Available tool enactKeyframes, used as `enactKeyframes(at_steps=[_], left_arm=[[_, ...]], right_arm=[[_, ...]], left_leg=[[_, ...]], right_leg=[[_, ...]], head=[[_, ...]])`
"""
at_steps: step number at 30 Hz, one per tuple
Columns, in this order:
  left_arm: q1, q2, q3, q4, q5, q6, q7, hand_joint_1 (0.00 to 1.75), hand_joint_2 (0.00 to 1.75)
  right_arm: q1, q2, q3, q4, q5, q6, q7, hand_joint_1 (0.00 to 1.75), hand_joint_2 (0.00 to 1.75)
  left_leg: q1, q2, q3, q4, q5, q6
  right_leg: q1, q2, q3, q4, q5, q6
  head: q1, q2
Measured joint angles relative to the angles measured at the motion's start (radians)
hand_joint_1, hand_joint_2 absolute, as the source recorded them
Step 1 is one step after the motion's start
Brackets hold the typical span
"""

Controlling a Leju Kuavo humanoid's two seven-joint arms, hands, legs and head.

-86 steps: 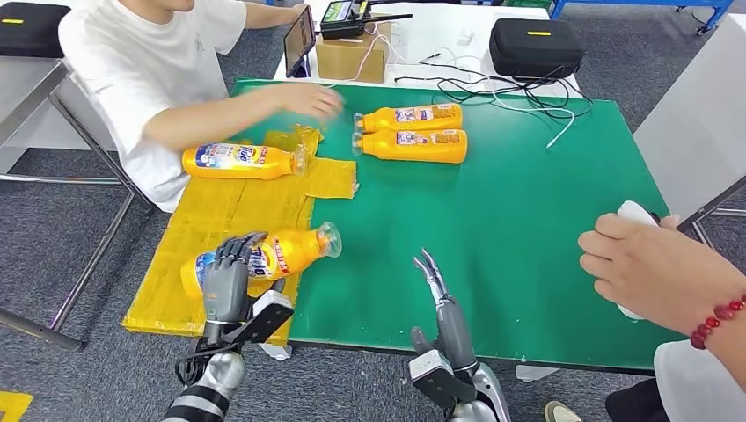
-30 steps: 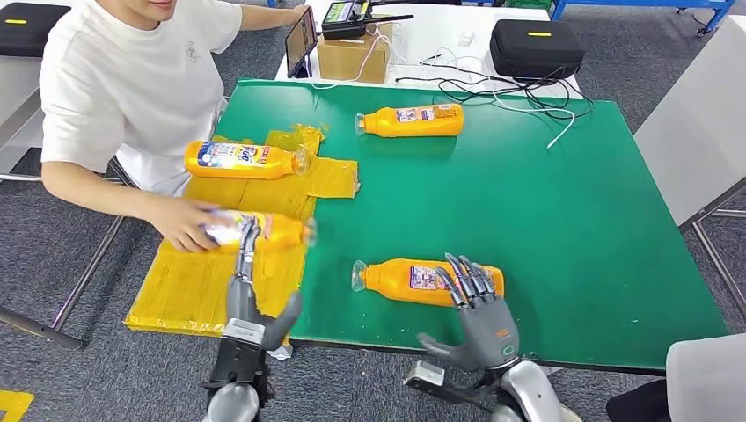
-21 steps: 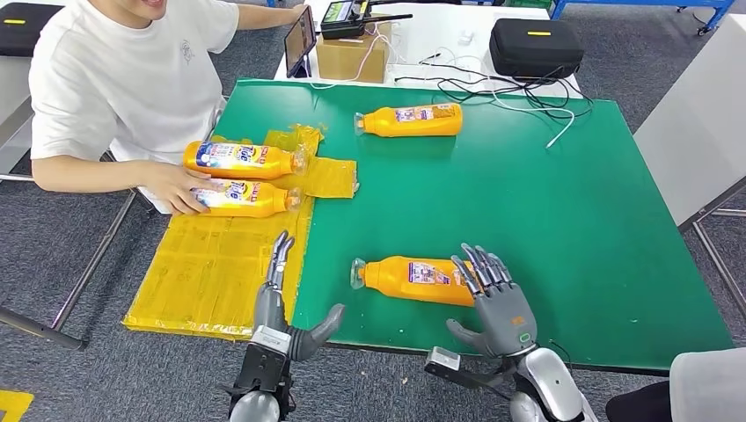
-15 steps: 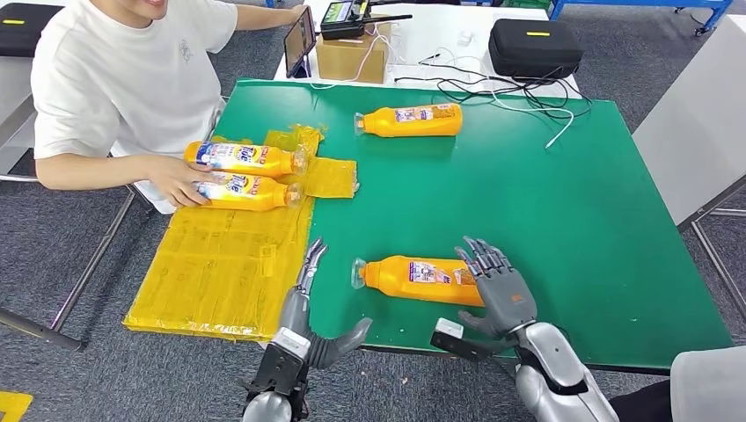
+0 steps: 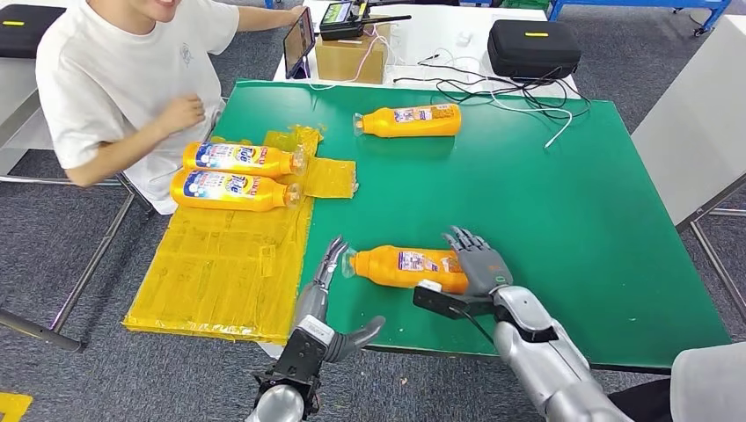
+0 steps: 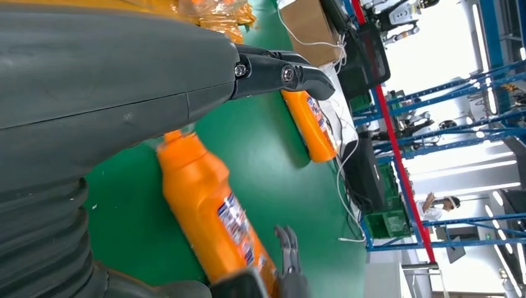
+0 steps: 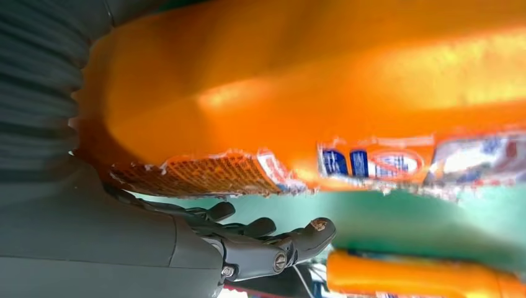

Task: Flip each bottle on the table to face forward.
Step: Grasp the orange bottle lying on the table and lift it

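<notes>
Head view: bottle (image 5: 400, 266) base under right hand (image 5: 475, 261)

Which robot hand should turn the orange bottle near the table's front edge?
Probably the right hand: it already rests on the base end of the near bottle. The left hand is open beside the cap end and holds nothing, so it would have to reach across first.
</notes>
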Motion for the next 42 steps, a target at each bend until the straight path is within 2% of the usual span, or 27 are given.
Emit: enactKeyframes(at_steps=[1, 4, 5, 11, 16, 19, 23, 28, 33, 35, 38, 40, 42], left_arm=[[-0.002, 0.000, -0.002, 0.003, -0.002, -0.002, 0.003, 0.00, 1.75], [-0.006, -0.001, -0.008, 0.011, -0.010, -0.011, 0.010, 0.00, 1.75], [-0.007, -0.002, -0.009, 0.013, -0.014, -0.012, 0.013, 0.00, 1.75], [-0.019, -0.009, -0.010, 0.027, -0.013, -0.038, 0.034, 0.00, 1.75], [-0.042, -0.012, -0.008, 0.039, 0.079, -0.108, 0.044, 0.00, 1.75], [-0.054, -0.018, -0.002, 0.043, 0.149, -0.105, 0.034, 0.00, 1.75], [-0.047, -0.035, 0.030, 0.022, 0.312, -0.108, 0.026, 0.00, 1.75], [-0.010, -0.037, 0.077, -0.056, 0.521, -0.102, -0.001, 0.00, 1.75], [0.065, -0.037, 0.119, -0.202, 0.533, -0.041, -0.075, 0.00, 1.75], [0.091, -0.032, 0.124, -0.253, 0.547, -0.066, -0.072, 0.00, 1.75], [0.118, -0.008, 0.114, -0.300, 0.602, -0.196, -0.037, 0.00, 1.75], [0.131, 0.012, 0.103, -0.310, 0.632, -0.281, -0.024, 0.00, 1.75], [0.139, 0.026, 0.093, -0.311, 0.646, -0.327, -0.021, 0.00, 1.75]], right_arm=[[-0.019, 0.002, 0.010, 0.016, 0.000, 0.031, 0.014, 0.30, 1.75], [-0.080, 0.006, 0.041, 0.067, -0.006, 0.131, 0.039, 1.52, 1.75], [-0.098, 0.007, 0.052, 0.084, -0.010, 0.157, 0.041, 1.72, 1.75], [-0.168, 0.011, 0.098, 0.167, -0.074, 0.226, 0.012, 1.75, 1.75], [-0.211, 0.005, 0.091, 0.215, -0.218, 0.320, -0.082, 1.75, 1.75], [-0.220, -0.005, 0.083, 0.230, -0.283, 0.324, -0.143, 1.75, 1.75], [-0.181, -0.005, 0.055, 0.210, -0.395, 0.213, -0.220, 1.75, 1.75], [-0.058, 0.019, -0.001, 0.065, -0.434, -0.060, -0.240, 1.75, 1.75], [0.037, 0.054, -0.094, -0.072, -0.513, -0.263, -0.308, 1.75, 1.75], [0.064, 0.068, -0.134, -0.108, -0.518, -0.335, -0.332, 1.75, 1.75], [0.091, 0.082, -0.170, -0.139, -0.509, -0.368, -0.356, 1.75, 1.75], [0.104, 0.090, -0.177, -0.149, -0.510, -0.345, -0.377, 1.75, 1.75], [0.118, 0.099, -0.178, -0.162, -0.517, -0.313, -0.396, 1.75, 1.75]], left_leg=[[0.000, 0.001, 0.001, 0.000, 0.000, 0.000], [0.000, 0.002, 0.004, 0.000, 0.000, 0.000], [0.000, 0.002, 0.005, 0.000, 0.000, 0.000], [0.000, 0.001, 0.007, 0.000, 0.001, 0.001], [0.000, 0.001, 0.008, 0.000, 0.001, 0.001], [0.000, 0.001, 0.007, 0.000, 0.001, 0.001], [0.000, 0.001, 0.005, 0.000, 0.001, 0.001], [0.001, 0.000, -0.001, 0.000, 0.001, 0.001], [0.001, -0.002, -0.006, 0.000, 0.001, 0.001], [0.001, -0.002, -0.006, 0.000, 0.001, 0.001], [0.000, -0.002, -0.007, 0.000, 0.001, 0.001], [0.000, -0.001, -0.007, 0.000, 0.001, 0.001], [0.000, -0.001, -0.007, 0.000, 0.001, 0.001]], right_leg=[[0.000, 0.000, 0.001, 0.000, 0.000, 0.000], [0.000, 0.001, 0.003, 0.000, 0.000, 0.000], [0.000, 0.001, 0.004, 0.000, 0.000, 0.000], [0.000, 0.001, 0.007, -0.001, 0.001, 0.000], [0.000, 0.000, 0.007, -0.001, 0.003, -0.001], [0.000, 0.000, 0.007, 0.000, 0.003, -0.001], [0.000, 0.000, 0.006, 0.000, 0.003, -0.001], [0.001, 0.000, -0.001, 0.000, 0.003, -0.001], [0.001, 0.000, -0.004, 0.001, 0.002, -0.001], [0.001, 0.000, -0.005, 0.000, 0.002, -0.001], [0.000, 0.000, -0.006, 0.000, 0.002, -0.001], [0.000, 0.000, -0.006, 0.000, 0.002, -0.001], [0.000, 0.000, -0.006, 0.000, 0.002, -0.001]], head=[[0.000, 0.000], [0.000, 0.000], [0.000, 0.000], [0.000, 0.000], [0.000, 0.000], [0.000, 0.000], [0.000, 0.000], [0.000, 0.000], [0.000, 0.000], [0.000, 0.000], [0.000, 0.000], [0.000, 0.000], [0.000, 0.000]])
